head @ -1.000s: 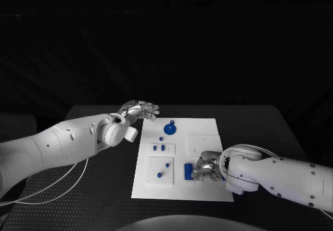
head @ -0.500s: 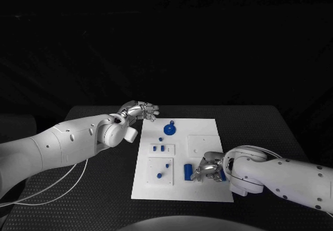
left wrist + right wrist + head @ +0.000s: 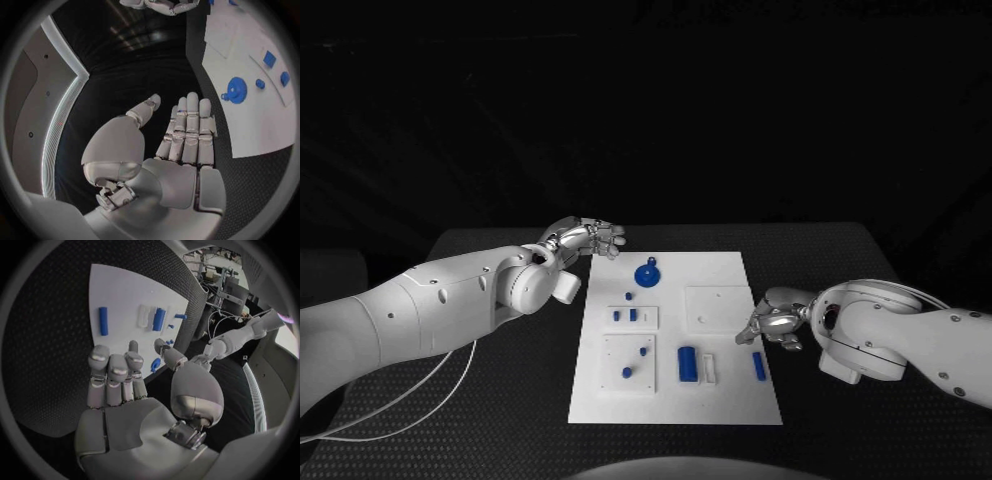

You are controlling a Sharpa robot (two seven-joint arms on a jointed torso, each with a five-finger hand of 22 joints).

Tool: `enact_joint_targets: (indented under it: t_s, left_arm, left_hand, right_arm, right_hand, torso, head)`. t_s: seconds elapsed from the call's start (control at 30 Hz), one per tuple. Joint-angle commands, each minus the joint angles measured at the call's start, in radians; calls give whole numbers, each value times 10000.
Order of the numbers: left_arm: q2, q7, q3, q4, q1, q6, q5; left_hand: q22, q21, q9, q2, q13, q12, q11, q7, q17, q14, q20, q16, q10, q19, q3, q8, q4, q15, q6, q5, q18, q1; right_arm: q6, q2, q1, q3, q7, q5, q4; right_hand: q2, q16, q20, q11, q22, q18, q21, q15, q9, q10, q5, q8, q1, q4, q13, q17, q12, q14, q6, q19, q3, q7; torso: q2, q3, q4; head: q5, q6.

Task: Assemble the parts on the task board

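Observation:
The white task board [image 3: 718, 400] lies in the middle of the table. A blue gear [image 3: 648, 270] sits near its far edge, with small blue pieces [image 3: 630, 314] just nearer. A blue cylinder [image 3: 687, 363], a white piece [image 3: 711, 368] and a thin blue rod [image 3: 759, 365] lie side by side toward the near right. My right hand [image 3: 776, 325] hovers at the board's right edge, above the rod, with bent fingers [image 3: 112, 375] and nothing in it. My left hand [image 3: 584, 238] hangs by the far left corner, empty, palm [image 3: 181, 165] bare, close to the gear [image 3: 235, 95].
A raised white plate [image 3: 630, 362] at the board's near left carries two small blue pieces. Another square white plate [image 3: 720, 308] lies beside my right hand. A white cable [image 3: 416, 390] trails over the black table under my left arm.
My right hand has drawn back from beside the blue cylinder to the board's right edge. The thin blue rod now lies uncovered where the hand was. My left hand has barely moved.

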Motion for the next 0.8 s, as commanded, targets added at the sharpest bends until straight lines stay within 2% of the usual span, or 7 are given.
enact_joint_targets:
  t_s: [0.03,0.17,0.27,0.37,0.57,0.8]
  left_arm:
    - [21,65,6,11,2,156,46]
    - [24,57,6,13,2,159,46]
    - [40,61,6,22,2,175,46]
    - [39,52,6,19,2,184,46]
    - [32,54,6,17,2,188,46]
    - [2,48,6,27,2,193,46]
  left_hand:
    - [16,-66,17,0,-16,55,-11,-4,17,76,26,-38,-59,71,-9,-14,48,22,-78,-5,102,-105]
    - [18,-67,17,-3,-16,55,-10,-4,19,75,26,-41,-59,71,-10,-14,48,22,-79,-5,102,-105]
    - [19,-69,17,-6,-17,55,-10,-4,21,75,26,-43,-60,71,-11,-14,48,22,-79,-6,102,-105]
    - [21,-70,18,-8,-17,56,-10,-4,24,76,26,-45,-60,71,-11,-14,50,22,-80,-6,102,-106]
    - [24,-73,18,-11,-18,56,-10,-4,28,76,26,-50,-61,71,-12,-14,53,23,-81,-6,102,-108]
    - [28,-77,19,-12,-18,57,-10,-4,34,76,26,-56,-62,72,-12,-13,57,23,-81,-6,103,-109]
  right_arm:
    - [450,-217,-4,-17,-79,-1085,134]
    - [740,-309,-5,-23,-401,-1644,181]
    - [832,-337,-8,-48,-715,-2306,146]
    - [838,-317,-31,-120,-893,-2447,21]
    - [810,-224,-295,-153,-963,-2709,-67]
    - [889,-47,-473,-165,-981,-2876,-164]
  right_hand:
    - [77,-64,-41,24,-4,433,-2,32,36,30,-9,10,233,-124,16,24,11,56,46,55,-43,71]
    - [163,-65,-33,11,-1,433,15,27,81,52,-14,52,384,-214,35,59,28,67,115,53,-126,54]
    - [173,-64,-26,1,-3,433,17,21,102,59,-17,75,399,-189,41,72,31,71,155,52,-139,43]
    - [120,-65,-5,-11,-1,433,26,15,128,64,-17,97,336,-116,47,93,28,74,199,48,-205,29]
    - [75,-73,20,-24,-5,433,30,5,154,65,-17,100,191,37,55,122,18,74,218,35,-297,17]
    - [74,-87,35,-39,-9,433,38,-6,178,71,-16,100,-28,266,66,155,8,76,249,25,-381,1]
  torso:
    - [5,3,-2]
    - [9,21,-10]
    - [6,18,-13]
    - [9,10,15]
    - [13,-2,28]
    - [12,-13,40]
  head:
    - [-101,63]
    - [-187,97]
    - [-226,103]
    - [-280,101]
    - [-307,66]
    - [-295,11]
